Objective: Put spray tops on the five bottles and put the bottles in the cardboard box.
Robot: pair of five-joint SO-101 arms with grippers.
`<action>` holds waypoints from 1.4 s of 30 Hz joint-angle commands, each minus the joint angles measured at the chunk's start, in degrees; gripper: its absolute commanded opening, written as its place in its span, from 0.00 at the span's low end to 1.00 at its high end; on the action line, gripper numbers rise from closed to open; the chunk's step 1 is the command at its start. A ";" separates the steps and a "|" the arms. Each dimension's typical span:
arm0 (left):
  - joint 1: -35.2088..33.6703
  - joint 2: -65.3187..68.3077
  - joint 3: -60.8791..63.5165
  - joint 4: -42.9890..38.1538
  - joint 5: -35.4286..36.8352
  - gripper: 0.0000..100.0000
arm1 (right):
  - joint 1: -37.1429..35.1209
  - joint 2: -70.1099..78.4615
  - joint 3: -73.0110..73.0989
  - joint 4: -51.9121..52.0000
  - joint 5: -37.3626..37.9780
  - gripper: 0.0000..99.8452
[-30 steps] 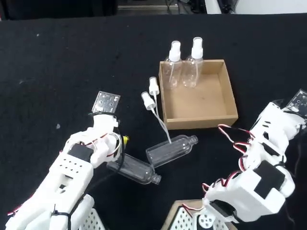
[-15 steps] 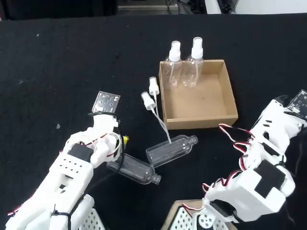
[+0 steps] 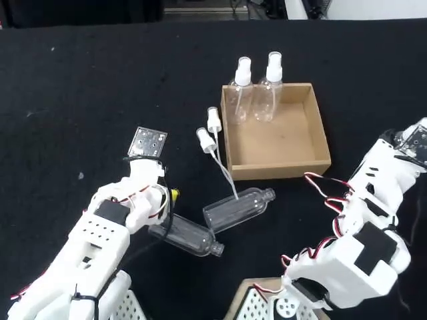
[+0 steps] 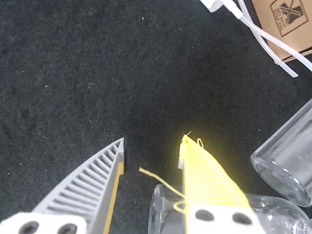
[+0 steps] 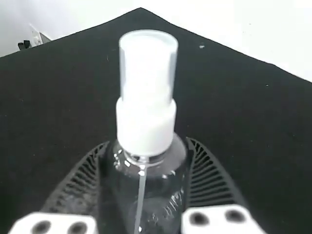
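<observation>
R fingers (image 5: 80, 185) grip capped bottle (image 5: 146, 117) nr counter's (image 3: 100, 80) right edge; next: carry to box (image 3: 277, 171), set upright. L fingers (image 4: 92, 185) part open, empty.

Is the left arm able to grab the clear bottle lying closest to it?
Probably yes. The left gripper has its fingers open, and the clear uncapped plastic bottle lies right beside the yellow finger with nothing between them.

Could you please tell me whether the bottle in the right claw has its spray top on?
On. The white spray top sits on the neck of the clear bottle, which the right claw grips.
</observation>
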 commanded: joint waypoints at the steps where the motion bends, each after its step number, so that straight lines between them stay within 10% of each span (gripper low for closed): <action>1: 0.04 -1.14 -0.84 0.00 -0.53 0.18 | 1.85 -0.84 -3.38 -1.85 0.26 0.03; 11: 0.04 -1.14 -0.84 -0.09 -0.53 0.18 | 4.04 -16.31 2.95 -0.97 0.09 0.01; 23: 0.04 -1.14 -0.75 0.18 -0.53 0.18 | -14.59 -40.13 -9.71 44.84 -7.03 0.01; 42: -4.00 -1.14 -1.36 -0.09 -0.35 0.18 | -31.03 -40.13 2.15 26.11 -14.68 0.01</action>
